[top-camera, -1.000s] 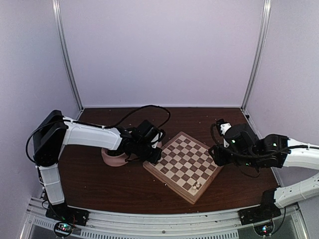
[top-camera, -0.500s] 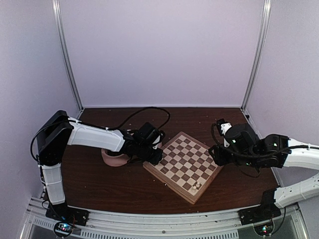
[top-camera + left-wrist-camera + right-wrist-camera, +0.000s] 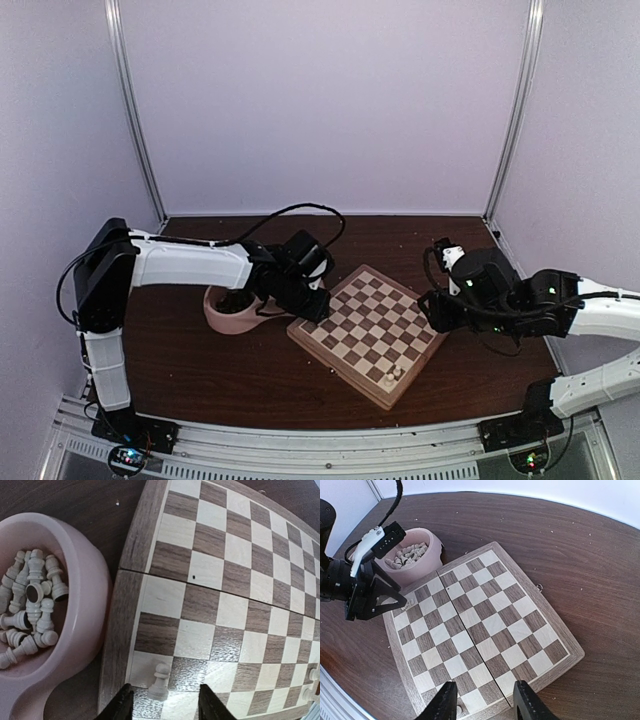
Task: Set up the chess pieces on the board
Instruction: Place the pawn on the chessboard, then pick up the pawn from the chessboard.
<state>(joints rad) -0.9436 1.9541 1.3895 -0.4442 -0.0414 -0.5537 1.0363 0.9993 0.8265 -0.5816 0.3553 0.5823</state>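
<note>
Upright, a pawn (image 3: 160,681) stands on the board (image 3: 235,580) between the left end effector's (image 3: 165,700) spread fingers (image 3: 121,706); right end effector (image 3: 485,695) likewise spread.

Dark wood table (image 3: 200,370): board (image 3: 367,333), pink dish (image 3: 228,325) (apparently touching).

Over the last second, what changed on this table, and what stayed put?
The left gripper opened, letting go of a small cream-white pawn, now standing free between its jaws on the tan-and-brown checkered wooden board, at the edge beside the pink dish; its arm shifted slightly. The right gripper, board and dish stayed put.
</note>
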